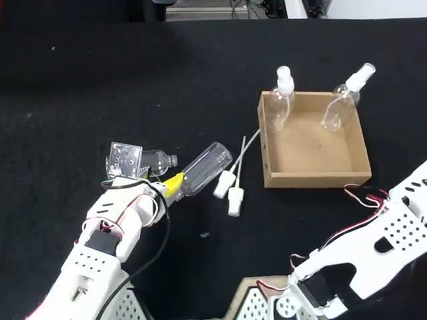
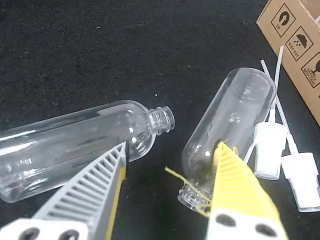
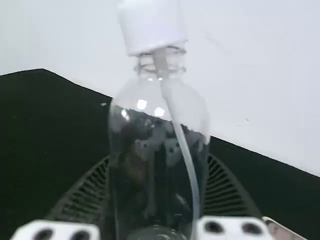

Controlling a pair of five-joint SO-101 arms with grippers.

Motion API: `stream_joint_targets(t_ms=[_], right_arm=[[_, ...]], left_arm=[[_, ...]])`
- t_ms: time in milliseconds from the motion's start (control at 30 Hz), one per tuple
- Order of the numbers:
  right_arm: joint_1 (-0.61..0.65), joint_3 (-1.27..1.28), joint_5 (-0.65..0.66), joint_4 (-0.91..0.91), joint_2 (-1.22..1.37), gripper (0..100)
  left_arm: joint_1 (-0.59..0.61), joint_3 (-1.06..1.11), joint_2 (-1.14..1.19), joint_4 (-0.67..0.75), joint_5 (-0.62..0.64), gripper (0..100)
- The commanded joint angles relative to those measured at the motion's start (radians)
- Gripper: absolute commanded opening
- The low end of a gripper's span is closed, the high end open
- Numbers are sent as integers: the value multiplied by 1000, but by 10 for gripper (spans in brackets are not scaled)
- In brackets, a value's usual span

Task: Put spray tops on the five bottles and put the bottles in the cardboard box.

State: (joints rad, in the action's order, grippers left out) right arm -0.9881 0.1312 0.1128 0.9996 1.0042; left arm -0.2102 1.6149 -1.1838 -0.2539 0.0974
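Note:
Two capless clear bottles lie on the black cloth: one bottle and a second bottle angled toward the box. My left gripper is open just above them, its yellow finger over the second bottle's neck end and its grey finger over the first. Two loose spray tops lie beside the second bottle. The cardboard box holds two capped bottles leaning at its far wall. My right gripper is partly open around a bottle with a spray top on it.
The right arm's white body and its red and white wires lie close to the box's near right corner. Open black cloth stretches across the far and left side of the table.

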Motion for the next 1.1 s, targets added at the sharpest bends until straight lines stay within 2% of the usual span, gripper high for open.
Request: stream_joint_targets(t_ms=[0, 567, 800, 1067], right_arm=[[-11, -1, -3, 28, -15, 174], [-6, 1, 5, 23, -18, 178], [3, 1, -2, 23, -16, 328], [5, 2, -3, 26, -19, 319]], left_arm=[[-5, -15, -12, 23, 9, 259], [-5, -15, -12, 23, 6, 259], [-5, -16, -12, 23, 5, 259], [-5, -18, -12, 23, 3, 259]])
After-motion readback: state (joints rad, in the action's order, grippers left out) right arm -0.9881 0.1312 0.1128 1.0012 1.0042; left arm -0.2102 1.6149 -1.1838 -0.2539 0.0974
